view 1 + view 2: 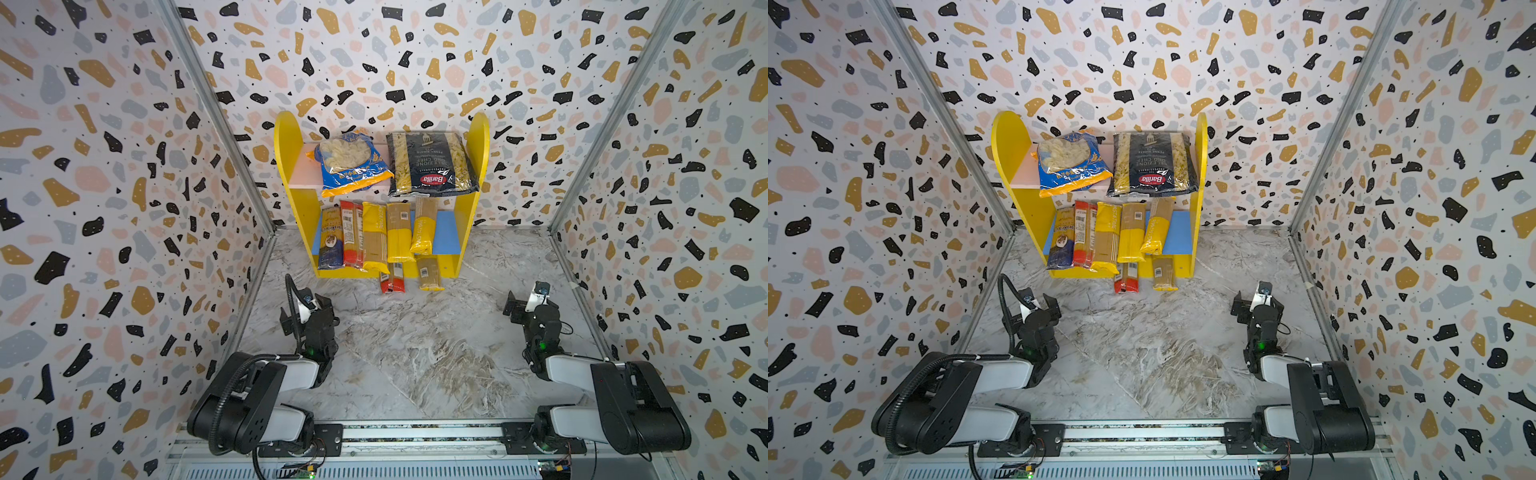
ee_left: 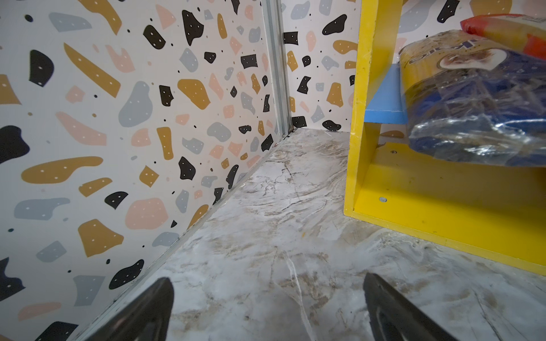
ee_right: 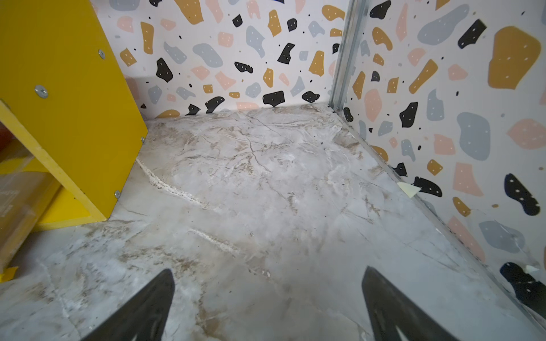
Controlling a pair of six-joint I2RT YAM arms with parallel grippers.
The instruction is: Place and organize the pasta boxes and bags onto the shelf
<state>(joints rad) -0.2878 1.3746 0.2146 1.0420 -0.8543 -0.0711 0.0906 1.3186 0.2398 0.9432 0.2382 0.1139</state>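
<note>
In both top views the shelf (image 1: 291,166) (image 1: 1009,158) stands against the back wall. On its pink upper board lie the blue-orange Orecchiette bag (image 1: 353,162) and the navy Barilla bag (image 1: 430,164). Several long spaghetti packs lie side by side on the blue lower board (image 1: 444,232), among them a dark blue/gold one (image 1: 331,239) (image 2: 472,118), a red one (image 1: 351,235) and a yellow one (image 1: 399,232). Two more packs (image 1: 392,282) (image 1: 429,274) poke out below onto the floor. My left gripper (image 1: 307,311) (image 2: 267,277) and right gripper (image 1: 525,305) (image 3: 268,268) hover open and empty in front of the shelf.
Terrazzo-patterned walls (image 1: 124,208) close in the left, back and right sides, with metal corner posts (image 1: 216,124). The floor is marbled grey (image 1: 415,353). A rail (image 1: 415,432) carries both arm bases at the front. A scrap of tape (image 3: 409,189) sits at the right wall's foot.
</note>
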